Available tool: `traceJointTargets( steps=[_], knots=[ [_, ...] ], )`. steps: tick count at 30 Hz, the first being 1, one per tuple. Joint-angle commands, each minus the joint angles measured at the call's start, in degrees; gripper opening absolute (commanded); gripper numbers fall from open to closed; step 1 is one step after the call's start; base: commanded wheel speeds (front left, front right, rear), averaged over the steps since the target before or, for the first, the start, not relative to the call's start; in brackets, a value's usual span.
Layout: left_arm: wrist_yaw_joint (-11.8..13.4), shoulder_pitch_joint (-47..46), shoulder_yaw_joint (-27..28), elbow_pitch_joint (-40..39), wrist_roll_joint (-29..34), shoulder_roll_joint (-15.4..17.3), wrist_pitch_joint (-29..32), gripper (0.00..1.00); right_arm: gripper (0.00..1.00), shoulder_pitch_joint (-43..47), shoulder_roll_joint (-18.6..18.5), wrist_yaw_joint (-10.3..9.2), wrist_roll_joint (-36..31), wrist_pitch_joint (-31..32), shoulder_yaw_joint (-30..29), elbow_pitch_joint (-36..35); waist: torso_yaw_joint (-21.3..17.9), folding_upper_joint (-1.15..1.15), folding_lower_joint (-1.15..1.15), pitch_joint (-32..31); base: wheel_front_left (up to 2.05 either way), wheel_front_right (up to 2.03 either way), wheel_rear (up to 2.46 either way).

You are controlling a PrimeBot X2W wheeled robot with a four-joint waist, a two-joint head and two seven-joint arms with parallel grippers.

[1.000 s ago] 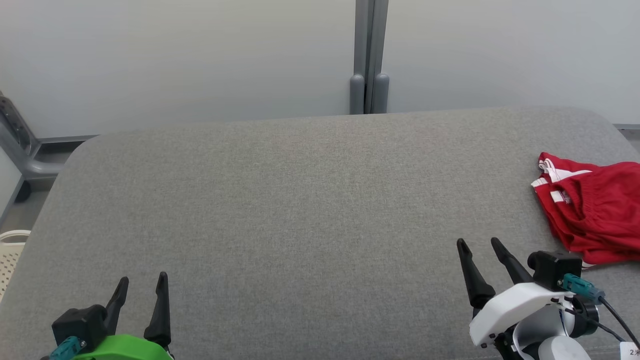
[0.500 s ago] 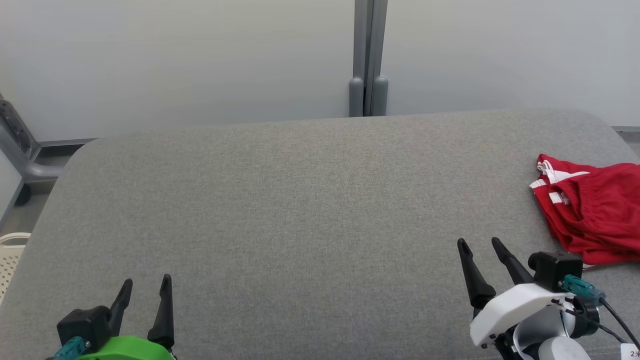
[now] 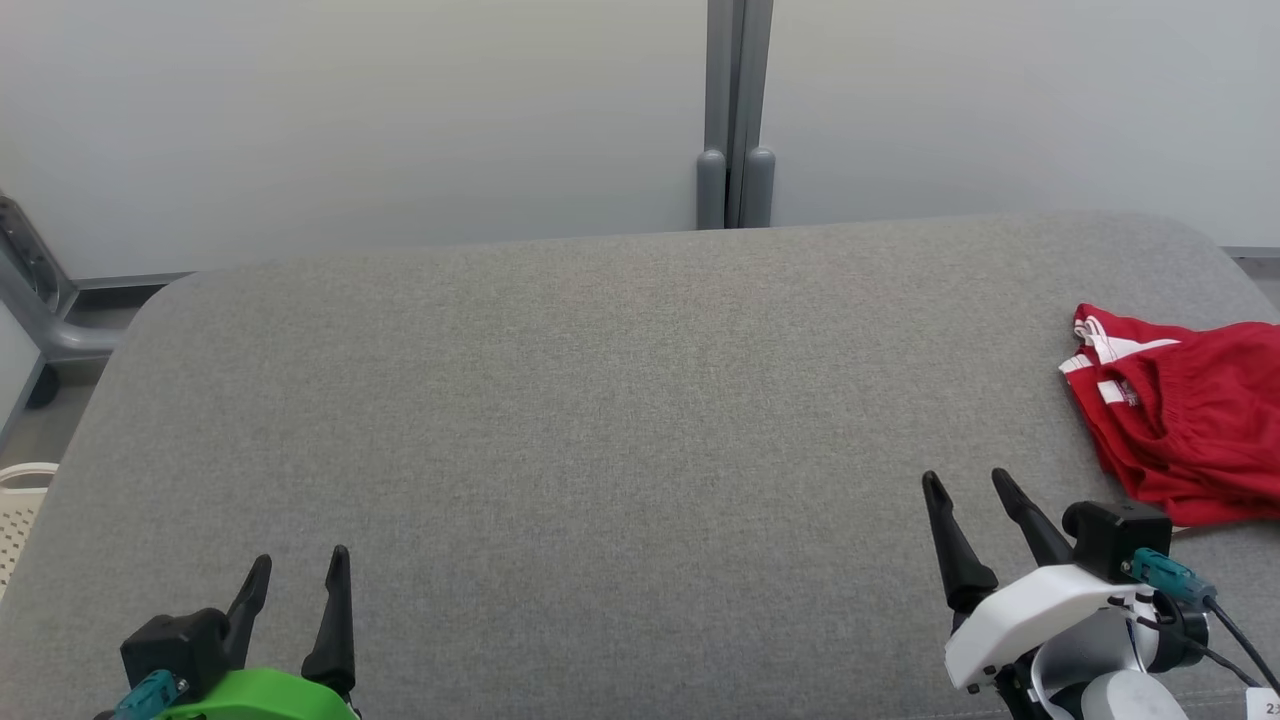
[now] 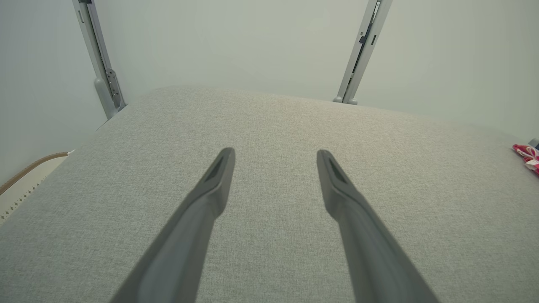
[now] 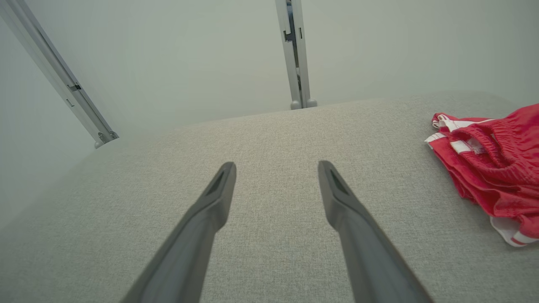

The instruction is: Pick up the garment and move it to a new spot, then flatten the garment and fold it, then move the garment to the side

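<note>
Nearest me, my left claw (image 3: 301, 556) sits low over the front edge of the grey padded table (image 3: 600, 400), on a green wrist housing; its two dark fingers point away from me, spread wide with nothing between them. My right claw (image 3: 966, 476) is roughly level with it on the other side, on a white wrist housing, and its fingers lean slightly leftward; it too is spread wide and empty. A white tag (image 3: 1265, 700) hangs beside the right wrist's cable; its print is cut off by the frame edge and I cannot read it. The red garment (image 3: 1180, 420) lies folded on the table just beyond and to the right of the right claw, apart from its fingertips and well across from the left claw; it has white stripes along one edge and a small white label (image 3: 1112, 392) at the waistband, too small to read. Beyond both claws, past the table's far edge, a grey post (image 3: 735, 100) stands against the pale wall.
</note>
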Motion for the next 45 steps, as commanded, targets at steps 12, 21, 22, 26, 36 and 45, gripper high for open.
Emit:
traceJointTargets(
  steps=[12, 21, 22, 26, 36, 45],
  knots=[
    [0.43, 0.86, -0.73, 1.43, -0.29, -1.47, 0.25, 0.00, 0.00, 0.83, 0.19, 0.00, -0.20, 0.09, -0.07, 1.78, 0.07, 0.00, 0.00, 0.22, 0.00, 0.00, 0.00],
    [-2.35, 0.00, 2.31, 2.42, -5.96, -4.57, 1.52, 0.00, 0.00, 0.04, 0.19, 0.00, 8.87, 1.78, -2.47, 2.75, -0.03, 0.00, 0.00, 0.62, 0.00, 0.00, 0.00],
    [-2.67, -0.14, 2.65, 2.56, -6.58, -4.89, 1.66, 0.00, 0.00, -0.04, 0.18, 0.00, 9.86, 1.95, -2.71, 2.81, -0.04, 0.00, 0.00, 0.66, 0.00, 0.00, 0.00],
    [-3.94, -0.71, 3.98, 3.14, -8.96, -6.13, 2.19, 0.00, 0.00, -0.36, 0.17, -0.01, 13.71, 2.58, -3.65, 3.04, -0.09, 0.00, 0.00, 0.84, 0.00, 0.00, 0.00],
    [-6.86, -1.92, 7.04, 4.39, -14.51, -8.99, 3.41, 0.00, 0.00, -1.15, 0.13, -0.01, 22.59, 4.06, -5.84, 3.66, -0.20, 0.00, 0.00, 1.29, 0.00, 0.00, 0.00],
    [-8.91, -2.75, 9.24, 5.28, -18.49, -11.08, 4.28, 0.00, 0.00, -1.68, 0.10, -0.01, 28.96, 5.15, -7.45, 4.15, -0.29, 0.00, 0.00, 1.65, 0.00, 0.00, 0.00]
  ],
)
